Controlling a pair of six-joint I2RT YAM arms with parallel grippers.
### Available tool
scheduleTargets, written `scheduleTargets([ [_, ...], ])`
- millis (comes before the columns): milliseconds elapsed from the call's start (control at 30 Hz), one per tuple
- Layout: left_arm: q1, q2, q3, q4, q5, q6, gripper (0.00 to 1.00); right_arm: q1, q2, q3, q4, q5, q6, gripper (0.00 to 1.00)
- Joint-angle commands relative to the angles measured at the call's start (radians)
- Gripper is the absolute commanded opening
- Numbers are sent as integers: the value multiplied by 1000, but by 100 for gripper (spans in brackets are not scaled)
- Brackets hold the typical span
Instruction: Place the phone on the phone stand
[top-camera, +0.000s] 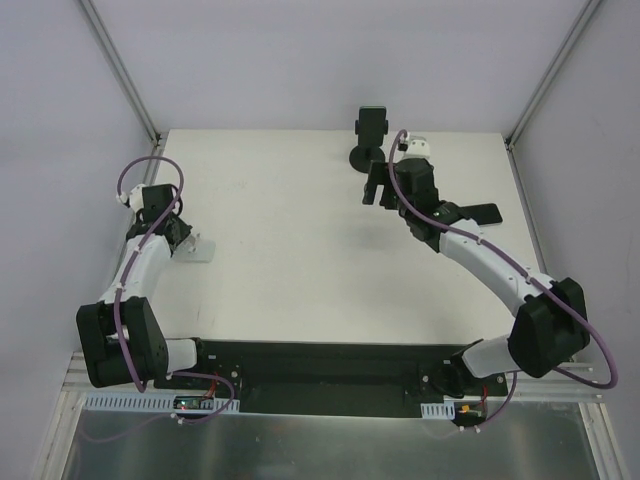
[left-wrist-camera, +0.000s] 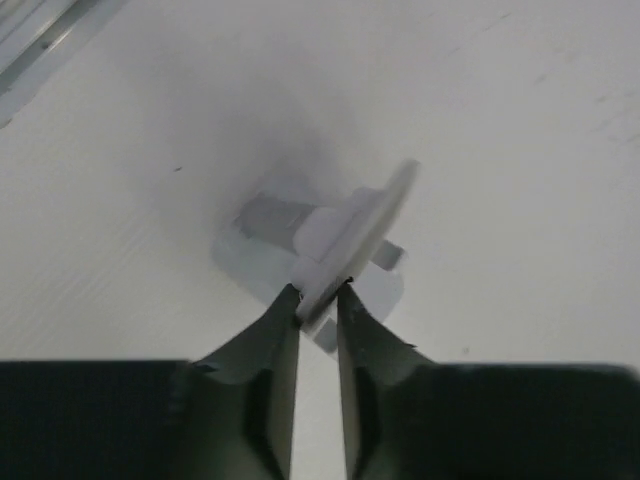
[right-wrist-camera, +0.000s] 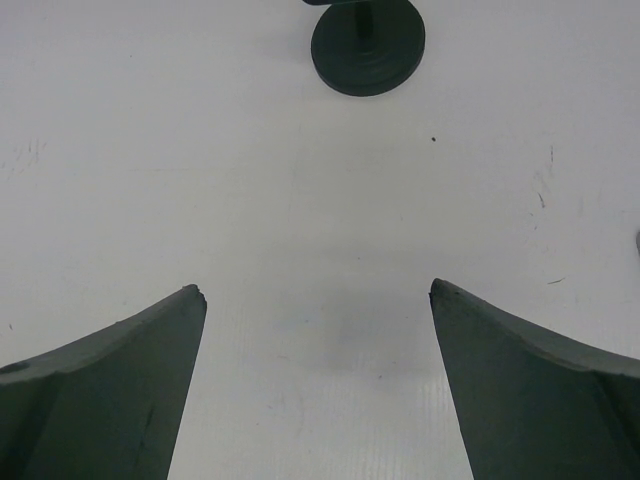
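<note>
The black phone stand (top-camera: 368, 140) stands at the back of the table, with a disc base, a post and a clamp cradle on top. The cradle holds nothing. Its base shows at the top of the right wrist view (right-wrist-camera: 368, 45). My right gripper (top-camera: 380, 192) hovers just in front of the stand, open and empty (right-wrist-camera: 318, 290). A flat black thing that looks like the phone (top-camera: 482, 213) lies on the table to the right of the right arm, partly hidden by it. My left gripper (top-camera: 188, 243) is far off at the left, shut on a white plastic piece (left-wrist-camera: 345, 235).
The white table (top-camera: 300, 230) is walled by grey panels at the back and both sides. A black strip (top-camera: 320, 365) runs along the near edge between the arm bases. The white plastic piece (top-camera: 198, 250) is held above the table at the left.
</note>
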Motion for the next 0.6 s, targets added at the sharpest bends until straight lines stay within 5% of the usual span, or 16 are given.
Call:
scheduleTargets([
  [0,3,40,-1,111,134,104,0,-14,-101,-39,66,2,-28,96],
  [100,-18,97,16,131,252,119,0,-16,-121,-58,108,2,-37,96],
  [267,-228,137,23,266,480,266,0,-16,-111,-59,112,-27,-82,96],
  [333,-287,161,45,298,665,338,0,-16,-100,-61,140,-113,-126,97],
  [567,-483,240,94,360,885,475,0,-14,-40,-50,181,-334,-204,97],
])
